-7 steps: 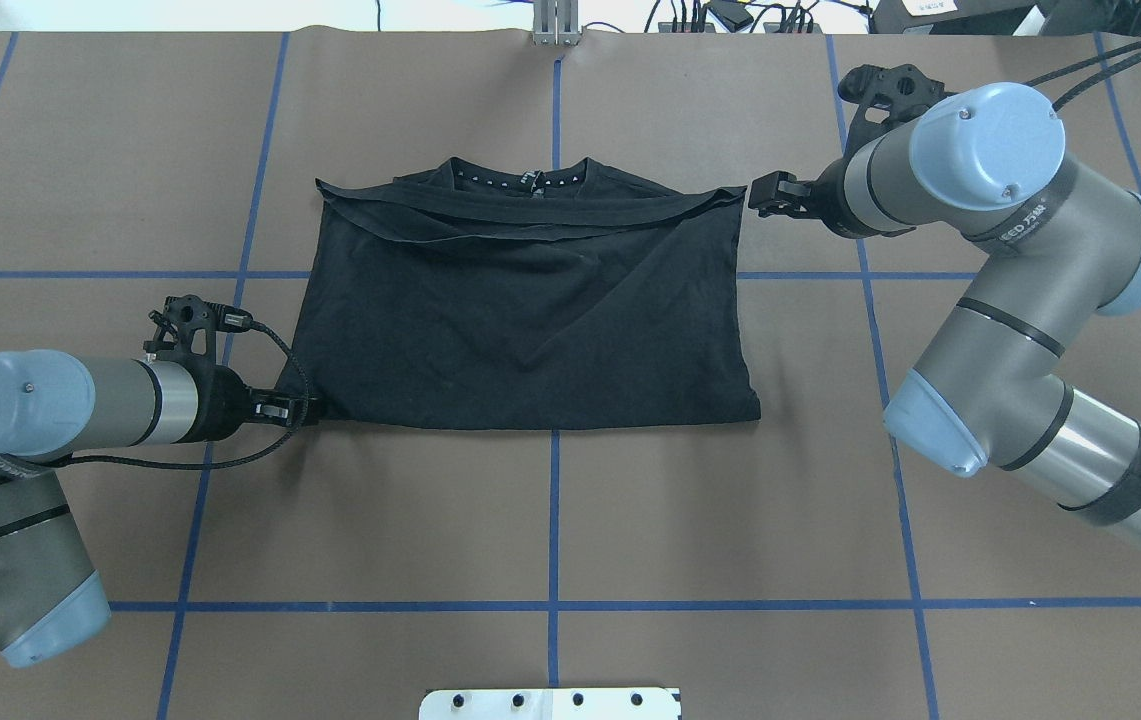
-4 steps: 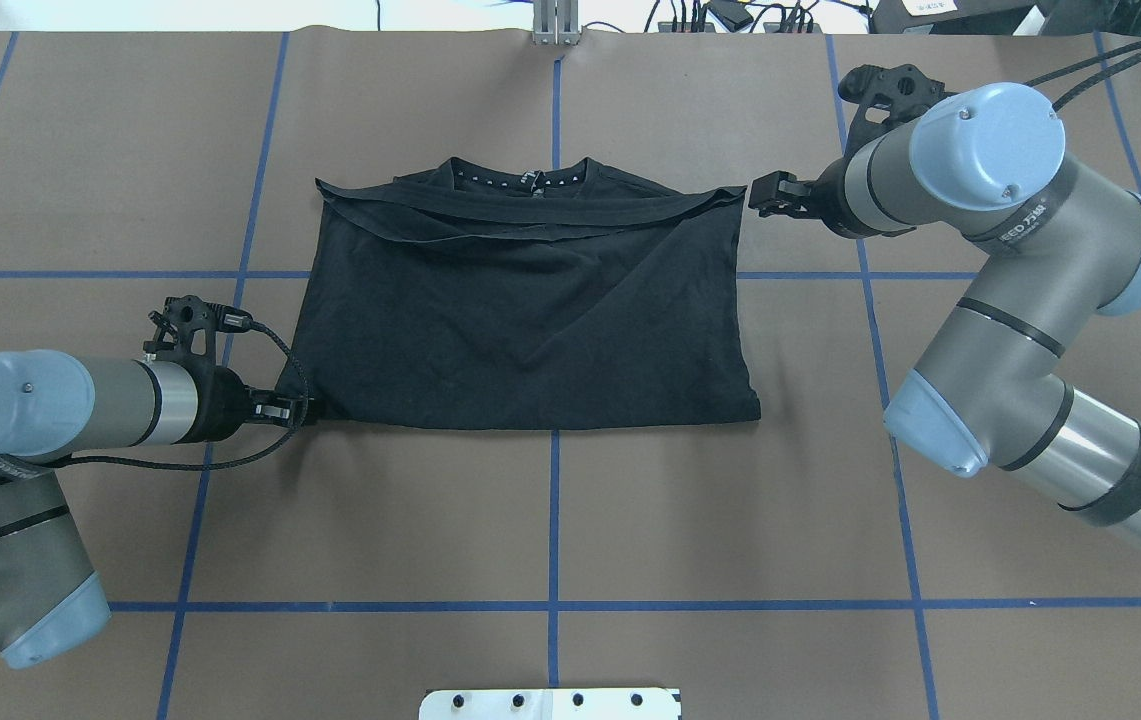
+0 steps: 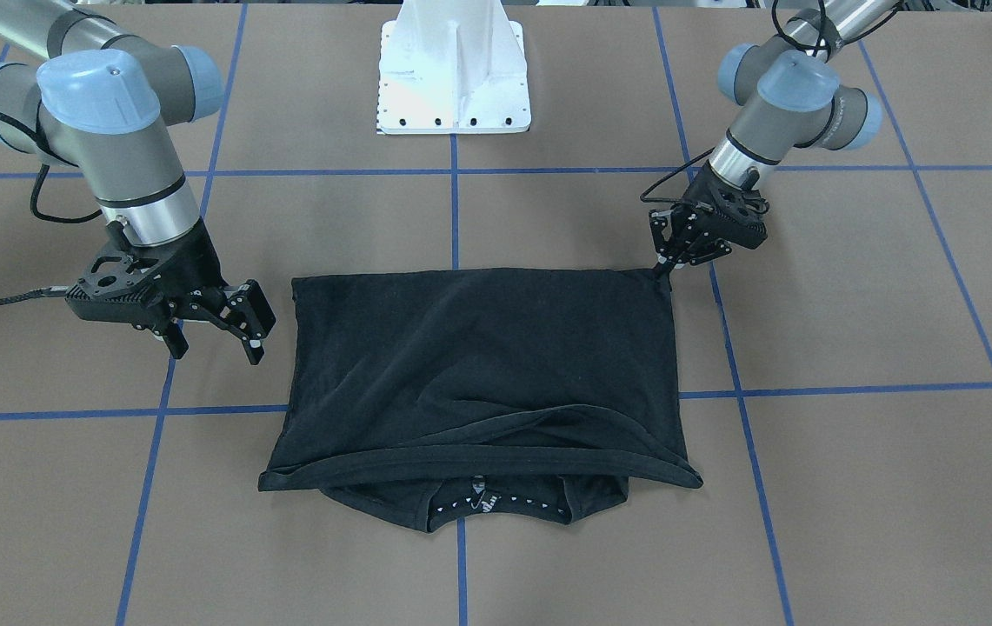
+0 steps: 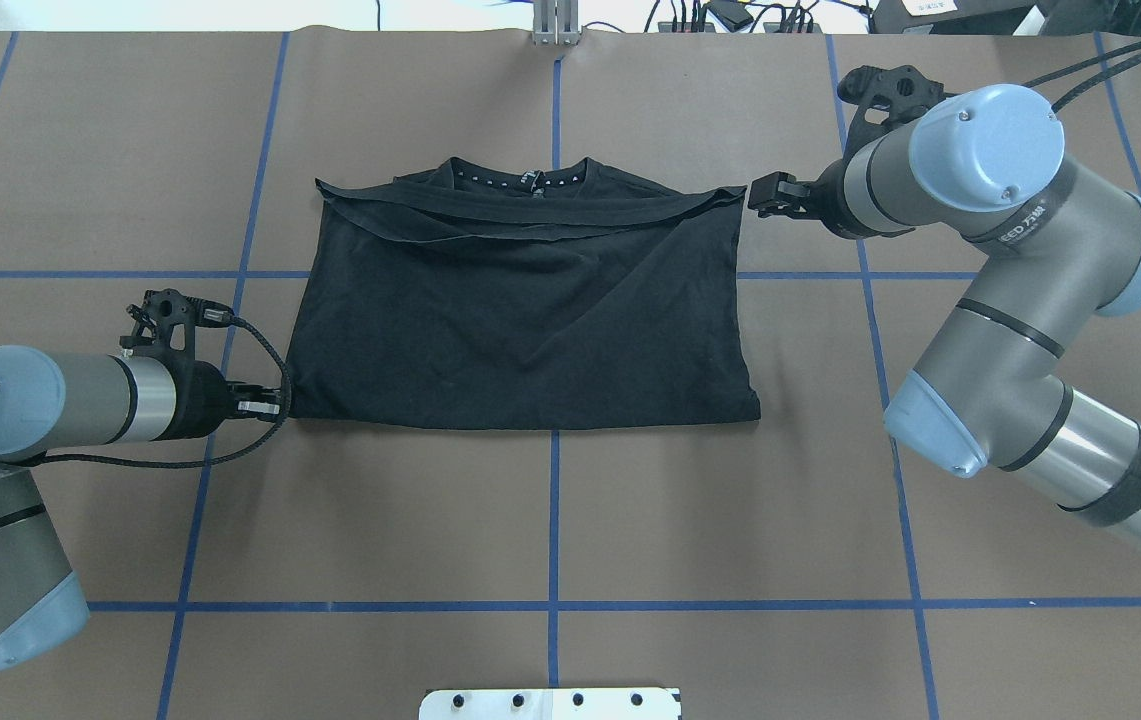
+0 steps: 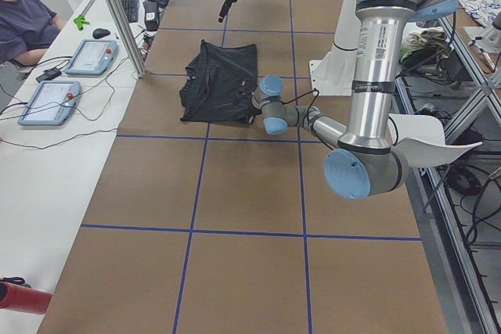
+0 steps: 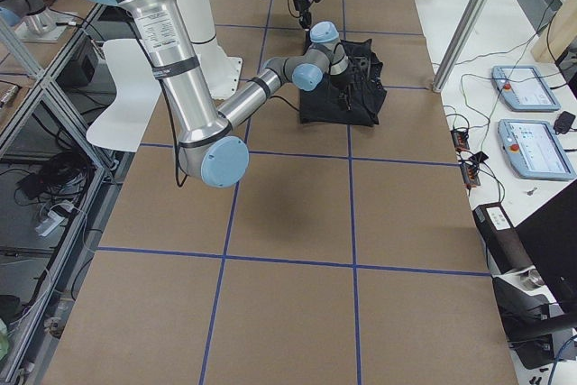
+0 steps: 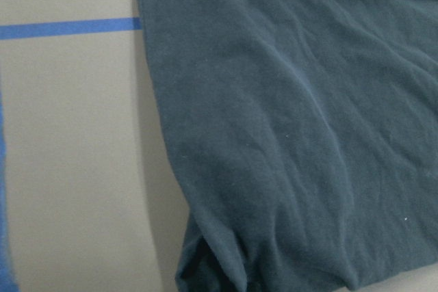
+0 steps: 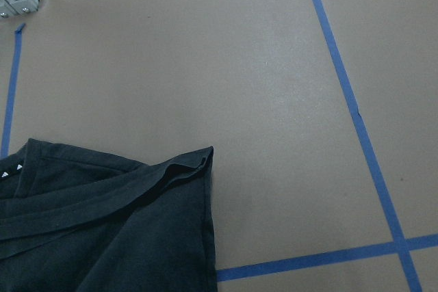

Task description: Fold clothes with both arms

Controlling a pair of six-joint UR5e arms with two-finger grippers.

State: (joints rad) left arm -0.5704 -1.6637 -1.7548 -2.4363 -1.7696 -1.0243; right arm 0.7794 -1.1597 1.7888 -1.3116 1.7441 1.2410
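Lying on the table [image 4: 730, 520]: the black T-shirt [image 4: 520, 320] is sitting folded into a rough rectangle at the middle, its collar [image 4: 522, 178] peeking out along the far edge.
Left claw [image 4: 265, 406]: is sitting low, right at the shirt's near left corner; its fingers are together, pinching the cloth.
Right claw [image 3: 215, 348]: is hovering just beside the shirt's right edge, fingers spread apart and gripping nothing.
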